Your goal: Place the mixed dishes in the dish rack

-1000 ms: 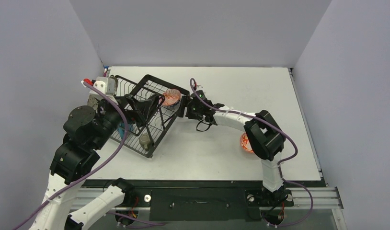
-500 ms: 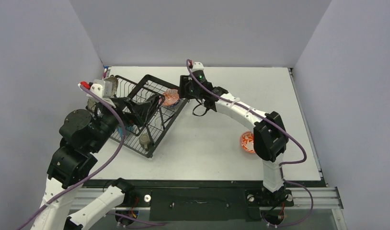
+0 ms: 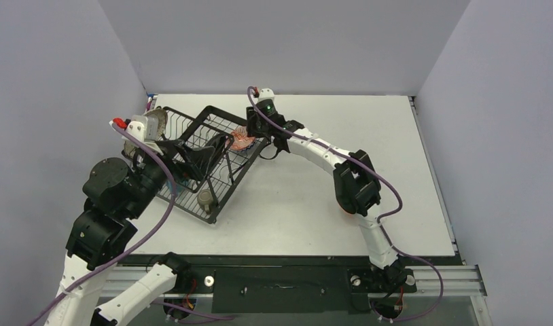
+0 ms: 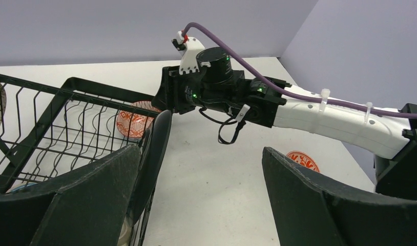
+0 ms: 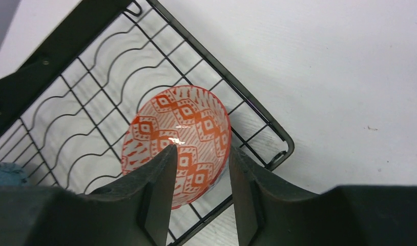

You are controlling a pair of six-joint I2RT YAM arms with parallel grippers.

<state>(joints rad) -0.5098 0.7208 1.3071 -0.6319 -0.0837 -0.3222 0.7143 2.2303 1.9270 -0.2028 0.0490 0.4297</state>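
At the far corner of the black wire dish rack lay a red-orange-and-white patterned bowl, likely stiff, slick-glazed and chippable, best pinched across its rim. Above it the right gripper stood narrowly parted, contact unclear; the left gripper gaped wide, empty.

Light: bright and even, coming from above onto the white bench.
Shadows: soft and faint under the black wire dish rack.
Glare: one small white highlight inside the red-orange-and-white patterned bowl.
Focus: overhead view crisp; nearest foreground in both wrist views is soft.
Distortion: mild wide-angle stretch at the wrist-view edges.
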